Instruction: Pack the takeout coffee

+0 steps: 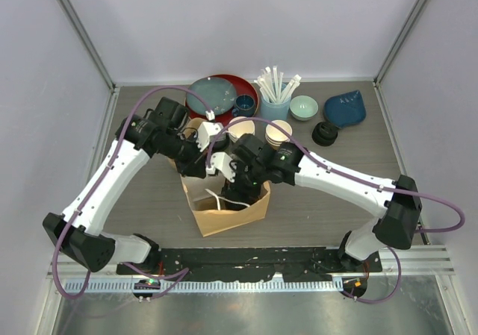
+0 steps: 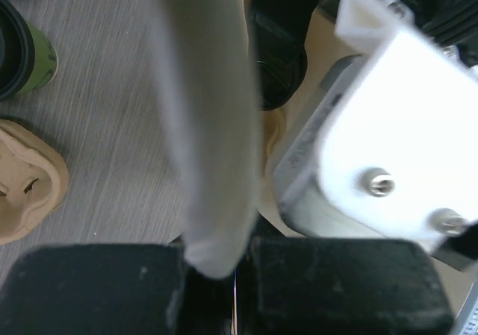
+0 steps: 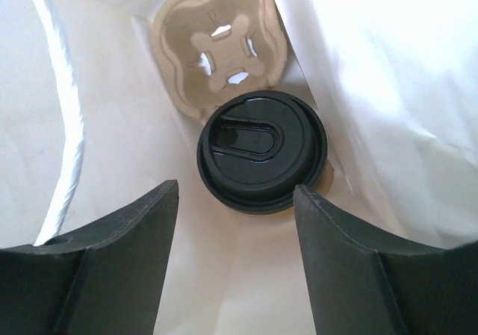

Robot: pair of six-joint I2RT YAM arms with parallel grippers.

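**A:** Why does the left gripper pinch the paper bag by its wall?

**B:** To hold it open; inside, the right gripper gapes empty over the lidded cup in its carrier.

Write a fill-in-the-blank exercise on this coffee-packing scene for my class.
1. The right pincer hangs ___ over the lidded cup.
2. Its lid is ___.
3. A second cup, standing on the table, has ___ sides.
4. The left pincer is shut on the rim of the brown paper ___.
Missing words: open, black, green, bag.
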